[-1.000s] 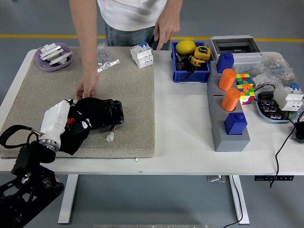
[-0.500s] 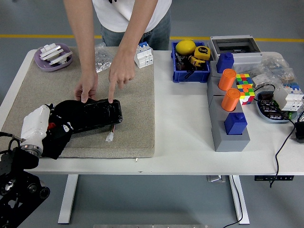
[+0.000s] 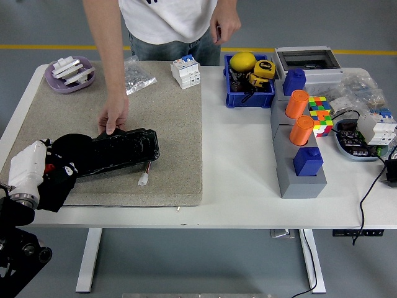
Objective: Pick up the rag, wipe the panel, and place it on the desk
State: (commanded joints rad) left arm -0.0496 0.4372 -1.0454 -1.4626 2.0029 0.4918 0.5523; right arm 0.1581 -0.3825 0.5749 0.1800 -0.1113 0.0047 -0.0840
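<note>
Rag (image 3: 59,177) and robot hand sit together at the left end of the mat (image 3: 167,136), near the table's (image 3: 236,186) front-left edge. From the head view, the left hand (image 3: 30,169), white-shelled, is wrapped in the black cloth; the fingers are buried in it, gripping the rag. The cloth's far end lies on the left end of the black panel (image 3: 121,151), which stretches rightward across the mat with a small white connector (image 3: 144,180) just in front of it. A person stands at the far side, one hand (image 3: 113,117) pressing the panel's back edge, the other hand (image 3: 225,26) raised near the waist. Right arm isn't showing anywhere. Off to the right sit a blue bin (image 3: 250,96) and two orange cylinders (image 3: 296,103).
</note>
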